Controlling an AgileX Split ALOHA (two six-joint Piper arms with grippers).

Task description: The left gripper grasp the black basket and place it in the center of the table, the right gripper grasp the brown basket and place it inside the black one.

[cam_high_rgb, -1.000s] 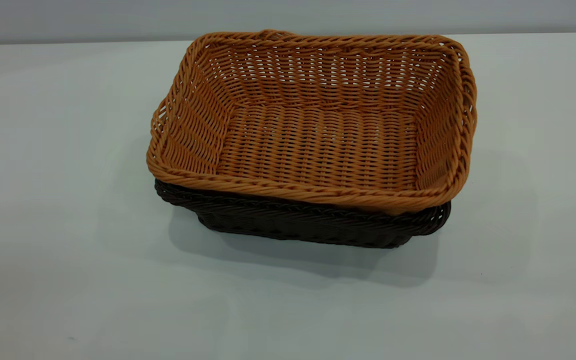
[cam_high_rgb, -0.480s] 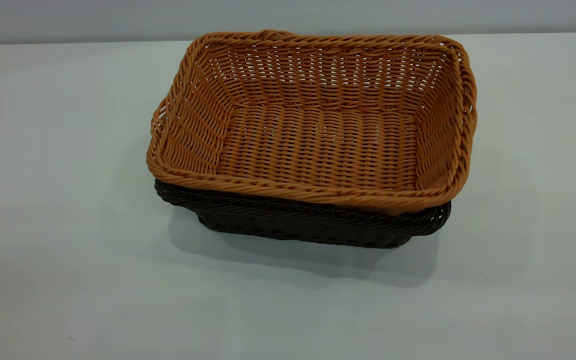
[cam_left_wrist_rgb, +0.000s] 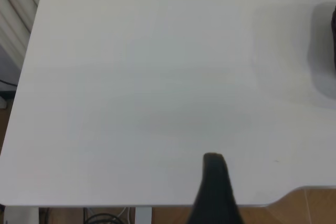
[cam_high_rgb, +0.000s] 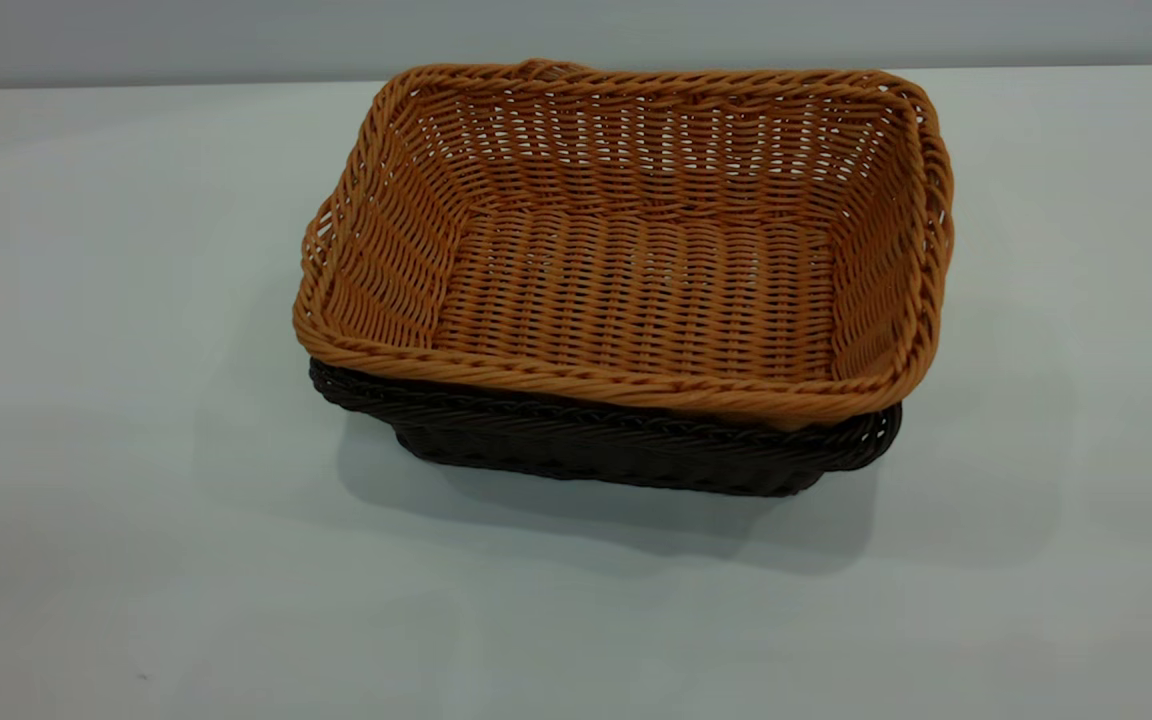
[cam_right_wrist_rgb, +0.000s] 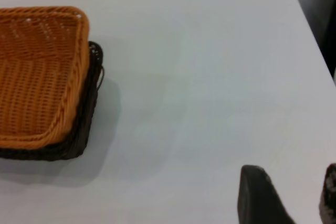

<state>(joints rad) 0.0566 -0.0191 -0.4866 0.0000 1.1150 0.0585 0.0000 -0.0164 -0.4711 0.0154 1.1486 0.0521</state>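
The brown basket [cam_high_rgb: 636,290] sits nested inside the black basket [cam_high_rgb: 596,450] in the middle of the table [cam_high_rgb: 116,400]. The brown rim stands above the black rim and tilts a little to the right. Neither gripper shows in the exterior view. In the right wrist view, my right gripper [cam_right_wrist_rgb: 292,174] is open and empty over bare table, well away from the brown basket [cam_right_wrist_rgb: 37,72] and the black basket [cam_right_wrist_rgb: 86,114]. In the left wrist view, my left gripper [cam_left_wrist_rgb: 252,182] shows one finger [cam_left_wrist_rgb: 213,182] over the table's edge, with nothing in it. A dark sliver of the black basket [cam_left_wrist_rgb: 334,40] shows far off.
The table's edge and a notch with wooden floor [cam_left_wrist_rgb: 310,205] below show in the left wrist view, with cables under the table. A grey wall [cam_high_rgb: 576,30] runs behind the table's far edge.
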